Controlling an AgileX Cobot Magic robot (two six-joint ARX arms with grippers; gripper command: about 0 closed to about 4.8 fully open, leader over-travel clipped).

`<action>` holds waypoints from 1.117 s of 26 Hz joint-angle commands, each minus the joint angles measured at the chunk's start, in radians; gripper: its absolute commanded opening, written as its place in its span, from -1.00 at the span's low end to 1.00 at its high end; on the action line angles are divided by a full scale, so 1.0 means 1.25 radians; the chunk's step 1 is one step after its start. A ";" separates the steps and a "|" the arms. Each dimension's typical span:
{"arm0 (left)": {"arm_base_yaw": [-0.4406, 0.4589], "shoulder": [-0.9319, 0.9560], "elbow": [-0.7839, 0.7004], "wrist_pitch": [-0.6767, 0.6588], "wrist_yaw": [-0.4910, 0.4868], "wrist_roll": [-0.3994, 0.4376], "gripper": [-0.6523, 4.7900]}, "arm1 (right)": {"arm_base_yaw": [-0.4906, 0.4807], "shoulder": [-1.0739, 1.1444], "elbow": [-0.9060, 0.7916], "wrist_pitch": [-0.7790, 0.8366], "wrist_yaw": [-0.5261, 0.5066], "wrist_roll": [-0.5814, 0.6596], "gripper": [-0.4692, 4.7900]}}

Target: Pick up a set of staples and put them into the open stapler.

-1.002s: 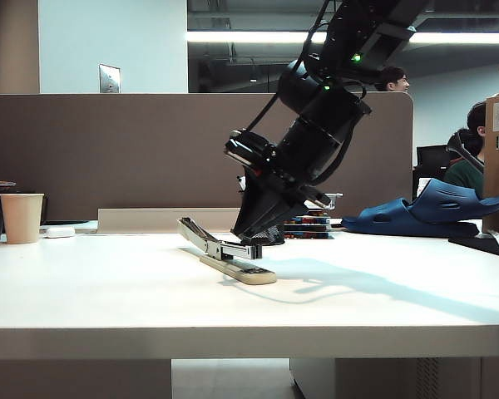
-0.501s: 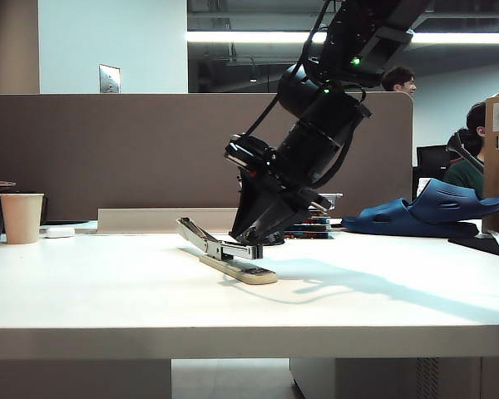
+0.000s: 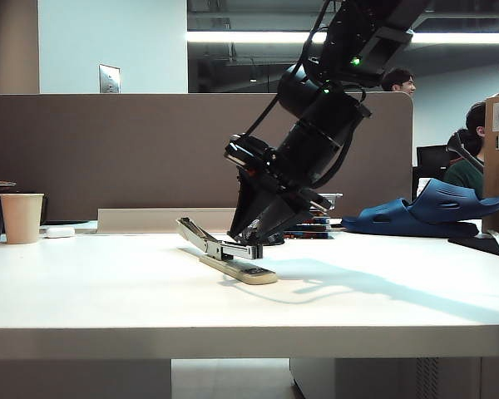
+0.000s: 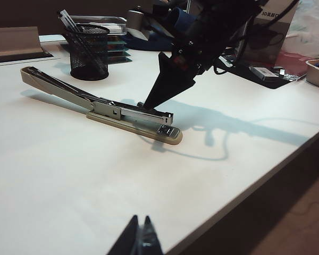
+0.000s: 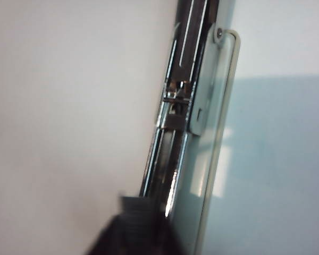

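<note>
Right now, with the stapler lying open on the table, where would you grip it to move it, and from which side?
Grip the stapler across its low middle section, where the beige base and metal magazine lie together, coming from above with the fingers either side of its narrow width. The raised upper arm slopes away and would likely pivot. The right end effector sits at the magazine; the left end effector is far off.

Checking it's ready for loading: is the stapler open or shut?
Open: the stapler's upper arm lies swung back, exposing the magazine.
</note>
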 commanded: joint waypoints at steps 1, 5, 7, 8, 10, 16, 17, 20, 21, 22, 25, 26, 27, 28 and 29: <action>0.001 0.000 0.002 0.004 0.002 -0.001 -0.78 | 0.002 -0.003 0.002 0.002 -0.002 -0.002 -0.84; 0.001 0.000 0.002 0.004 0.002 -0.001 -0.78 | 0.002 -0.003 0.003 0.002 -0.002 -0.002 -0.84; 0.001 0.000 0.002 0.004 0.002 -0.001 -0.78 | 0.002 -0.003 0.003 0.002 -0.002 -0.002 -0.71; 0.001 0.000 0.002 0.004 0.002 -0.001 -0.78 | 0.002 -0.003 0.003 0.002 -0.002 -0.002 -0.65; 0.001 0.000 0.002 0.004 0.002 -0.001 -0.78 | 0.002 -0.003 0.003 0.002 -0.002 -0.002 -0.81; 0.001 0.000 0.002 0.004 0.002 -0.001 -0.78 | 0.002 -0.007 0.004 0.002 -0.002 -0.002 -0.66; 0.001 0.000 0.002 0.004 0.003 -0.001 -0.78 | 0.002 -0.008 0.004 0.002 -0.001 -0.002 -0.60; 0.001 0.000 0.002 0.004 0.002 -0.001 -0.78 | 0.002 -0.009 0.005 0.002 0.001 -0.003 -0.84; 0.001 0.000 0.002 0.004 0.002 -0.001 -0.78 | 0.002 -0.009 0.009 -0.004 0.012 -0.003 -0.84; 0.001 0.000 0.002 0.004 0.002 -0.001 -0.78 | 0.002 -0.009 0.013 -0.009 0.027 -0.003 -0.84; 0.001 0.000 0.002 0.004 0.003 -0.001 -0.78 | 0.002 -0.016 0.014 -0.003 0.032 -0.003 -0.74; 0.001 0.000 0.002 0.004 0.002 -0.001 -0.78 | 0.002 -0.018 0.014 -0.004 0.035 -0.003 -0.68; 0.001 0.000 0.002 0.004 0.003 -0.001 -0.78 | 0.002 -0.018 0.014 -0.004 0.038 -0.003 -0.63; 0.001 0.000 0.002 0.004 0.002 -0.001 -0.78 | 0.001 -0.018 0.014 -0.004 0.038 -0.003 -0.62; 0.001 0.000 0.002 0.004 0.002 -0.001 -0.78 | 0.001 -0.018 0.014 -0.006 0.037 -0.003 -0.64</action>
